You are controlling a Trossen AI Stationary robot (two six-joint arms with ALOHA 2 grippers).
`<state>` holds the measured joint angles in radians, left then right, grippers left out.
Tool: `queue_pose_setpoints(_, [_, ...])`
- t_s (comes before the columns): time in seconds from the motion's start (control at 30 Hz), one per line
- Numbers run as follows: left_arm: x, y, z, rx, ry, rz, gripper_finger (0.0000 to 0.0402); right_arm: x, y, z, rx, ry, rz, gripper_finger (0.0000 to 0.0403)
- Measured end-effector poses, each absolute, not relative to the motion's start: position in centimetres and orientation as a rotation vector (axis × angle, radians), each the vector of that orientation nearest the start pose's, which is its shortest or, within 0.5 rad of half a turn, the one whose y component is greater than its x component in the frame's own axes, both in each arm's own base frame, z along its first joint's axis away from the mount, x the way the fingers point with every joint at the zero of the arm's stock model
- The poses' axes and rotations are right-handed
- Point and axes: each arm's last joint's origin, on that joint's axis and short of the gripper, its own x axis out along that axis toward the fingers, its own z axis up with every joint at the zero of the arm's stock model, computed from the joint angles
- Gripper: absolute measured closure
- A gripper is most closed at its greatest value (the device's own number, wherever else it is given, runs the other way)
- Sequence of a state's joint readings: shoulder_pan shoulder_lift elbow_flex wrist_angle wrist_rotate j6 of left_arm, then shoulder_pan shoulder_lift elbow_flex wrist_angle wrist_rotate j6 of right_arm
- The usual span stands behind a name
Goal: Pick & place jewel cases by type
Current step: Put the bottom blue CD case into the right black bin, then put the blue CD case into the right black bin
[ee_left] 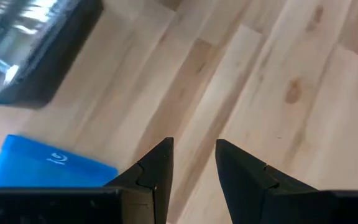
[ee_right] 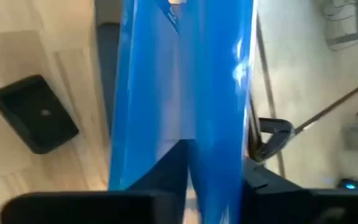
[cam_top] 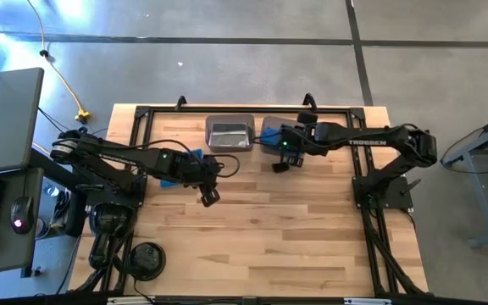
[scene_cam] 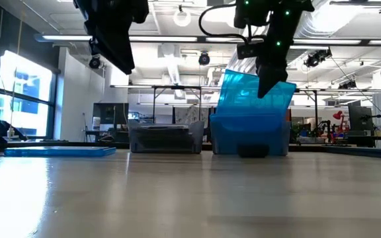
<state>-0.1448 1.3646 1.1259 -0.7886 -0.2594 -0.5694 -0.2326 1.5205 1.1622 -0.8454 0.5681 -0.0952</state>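
My right end effector hangs over the right-hand smoky grey rectangular plastic bin at the far edge of the wooden counter. It has a translucent blue square plastic jewel case between its fingers, pinched at the upper edge. The case stands tilted, its lower part down inside that bin, which already looks blue with cases. The wrist view shows the blue sheet running up between my two dark fingers; whether they grip it firmly or are slackening I cannot tell, so I count it as held.

My left end effector waits in the air on the other side of that bin, nearer the counter's middle, fingers a little apart and holding nothing. A second blue jewel case lies flat on the counter beyond it, farther from the bin. The other smoky grey bin, with something pale in it, stands just beside the blue-filled one. A small black block rests on the counter near the bin's front wall.

As I judge it, these cases are light, stiff and slick, and brittle at hinge and corners. A thin edge gives little purchase, so the best hold is across the flat faces near the middle of one edge, with modest force. A flat case needs an edge lifted or slid to an overhang first.
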Motion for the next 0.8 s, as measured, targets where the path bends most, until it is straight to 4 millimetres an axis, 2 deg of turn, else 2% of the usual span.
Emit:
queue_pose_setpoints(0.17, [26.6, -3.0, 28.0, -0.265, 0.931, 0.402, 0.0283, 27.9, -8.3, 25.1, -0.278, 1.253, -0.616, 0.0283])
queue_pose_setpoints(0.33, [26.6, -3.0, 28.0, -0.256, 0.933, 0.398, 0.0283, 27.9, -8.2, 25.1, -0.287, 1.255, -0.618, 0.0247])
queue_pose_setpoints(0.5, [26.6, -3.0, 28.0, -0.257, 0.933, 0.4, 0.0283, 28.0, -7.9, 25.2, -0.301, 1.246, -0.615, 0.0238])
queue_pose_setpoints(0.8, [26.0, -2.9, 27.7, -0.248, 0.989, 0.449, 0.0283, 28.9, -5.0, 25.5, -0.426, 1.202, -0.552, 0.0237])
